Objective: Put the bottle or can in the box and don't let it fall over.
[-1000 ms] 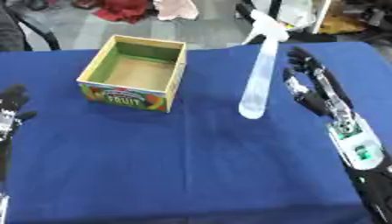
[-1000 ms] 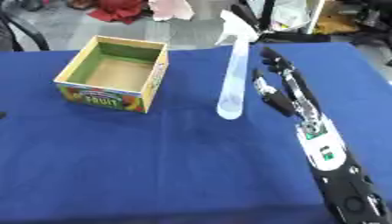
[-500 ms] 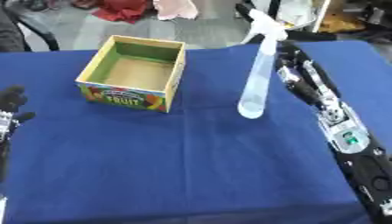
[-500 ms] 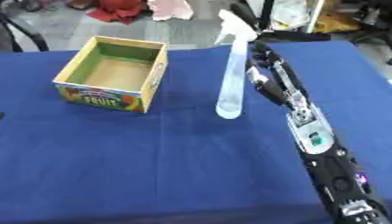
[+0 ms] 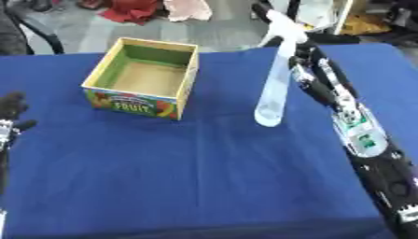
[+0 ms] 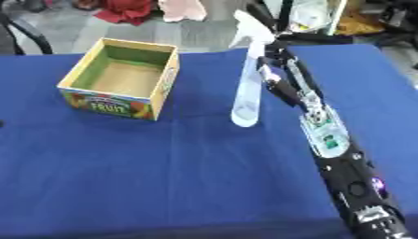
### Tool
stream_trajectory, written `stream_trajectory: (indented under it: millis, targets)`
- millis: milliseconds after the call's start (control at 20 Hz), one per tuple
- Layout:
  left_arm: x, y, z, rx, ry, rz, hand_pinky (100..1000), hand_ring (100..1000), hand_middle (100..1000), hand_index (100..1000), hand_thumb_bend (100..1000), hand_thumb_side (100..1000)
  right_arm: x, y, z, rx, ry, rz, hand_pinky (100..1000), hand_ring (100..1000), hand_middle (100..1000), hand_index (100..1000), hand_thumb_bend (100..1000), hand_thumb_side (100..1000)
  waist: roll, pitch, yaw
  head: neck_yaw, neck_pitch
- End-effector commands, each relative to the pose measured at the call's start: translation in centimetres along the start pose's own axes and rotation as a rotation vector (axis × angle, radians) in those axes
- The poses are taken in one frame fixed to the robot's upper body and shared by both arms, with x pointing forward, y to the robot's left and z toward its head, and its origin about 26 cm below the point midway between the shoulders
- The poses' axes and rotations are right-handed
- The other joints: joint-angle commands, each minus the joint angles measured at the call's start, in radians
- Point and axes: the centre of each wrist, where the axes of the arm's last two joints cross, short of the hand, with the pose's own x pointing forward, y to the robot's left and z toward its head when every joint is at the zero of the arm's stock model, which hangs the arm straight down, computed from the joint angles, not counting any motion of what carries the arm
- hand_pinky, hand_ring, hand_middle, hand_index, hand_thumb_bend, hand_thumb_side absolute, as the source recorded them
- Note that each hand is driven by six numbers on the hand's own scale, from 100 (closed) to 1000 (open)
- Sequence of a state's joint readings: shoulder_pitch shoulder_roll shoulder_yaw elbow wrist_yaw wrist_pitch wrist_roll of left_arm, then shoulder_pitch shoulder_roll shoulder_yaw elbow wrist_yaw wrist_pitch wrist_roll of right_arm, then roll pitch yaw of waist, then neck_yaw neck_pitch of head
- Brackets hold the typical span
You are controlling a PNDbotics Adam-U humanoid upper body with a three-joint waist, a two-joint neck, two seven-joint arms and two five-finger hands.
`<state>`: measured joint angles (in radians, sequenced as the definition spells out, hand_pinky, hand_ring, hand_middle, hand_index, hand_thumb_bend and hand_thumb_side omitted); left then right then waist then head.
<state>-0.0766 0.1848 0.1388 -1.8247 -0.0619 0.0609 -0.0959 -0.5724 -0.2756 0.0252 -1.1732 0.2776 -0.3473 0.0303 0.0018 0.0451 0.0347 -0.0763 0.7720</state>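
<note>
A tall, clear spray bottle (image 5: 274, 88) with a white trigger head stands upright on the blue table (image 5: 188, 177), right of centre. My right hand (image 5: 314, 77) comes in from the lower right. It lies edge-on against the bottle's right side, with its fingers stretched up toward the bottle's neck. The cardboard box (image 5: 143, 77), green inside and marked FRUIT on its front, sits open-topped to the bottle's left, a short gap away. My left hand (image 5: 11, 108) rests at the left edge with its fingers up, far from both.
Red and pink cloths (image 5: 155, 9) lie on the floor beyond the table's far edge. A dark chair (image 5: 24, 28) stands at the upper left. Dark clutter stands behind the bottle at the upper right.
My right hand has moved left, from spread a little away from the bottle to lying against its right side. Bottle and box stand where they were.
</note>
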Motion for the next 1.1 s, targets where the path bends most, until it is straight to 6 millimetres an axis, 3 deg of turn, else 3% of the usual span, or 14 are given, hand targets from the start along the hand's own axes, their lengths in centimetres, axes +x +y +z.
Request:
stream_trajectory:
  millis: [50, 800, 850, 900, 1100]
  targets:
    - [0.7, 0.2, -0.3, -0.009, -0.029, -0.008, 833, 936, 938, 866, 536, 819, 1.4, -0.8, -1.6, -0.017, -0.055, 0.006, 894, 904, 888, 1000, 112, 728, 0.001, -0.005, 0.002, -0.005, -0.002]
    - [0.9, 0.0, -0.5, -0.019, -0.040, -0.001, 833, 936, 938, 866, 530, 822, 3.4, -0.6, -4.3, 0.002, -0.109, 0.015, 894, 903, 885, 1000, 107, 716, 0.007, 0.001, 0.015, -0.017, -0.002]
    - [0.9, -0.1, -0.5, -0.019, -0.041, 0.000, 833, 936, 938, 866, 530, 822, 3.3, -0.5, -4.4, 0.005, -0.105, 0.017, 894, 903, 885, 1000, 100, 665, 0.007, 0.002, 0.016, -0.018, -0.002]
    - [0.9, -0.1, -0.5, -0.020, -0.042, 0.001, 833, 936, 938, 866, 529, 822, 3.1, -0.4, -4.5, 0.008, -0.098, 0.018, 894, 903, 886, 1000, 104, 721, 0.008, 0.003, 0.018, -0.019, -0.002]
    - [1.0, -0.2, -0.6, -0.023, -0.045, 0.004, 833, 936, 938, 867, 528, 823, 2.4, 0.1, -4.6, 0.017, -0.068, 0.027, 894, 904, 886, 999, 100, 736, 0.011, 0.007, 0.024, -0.024, -0.002]
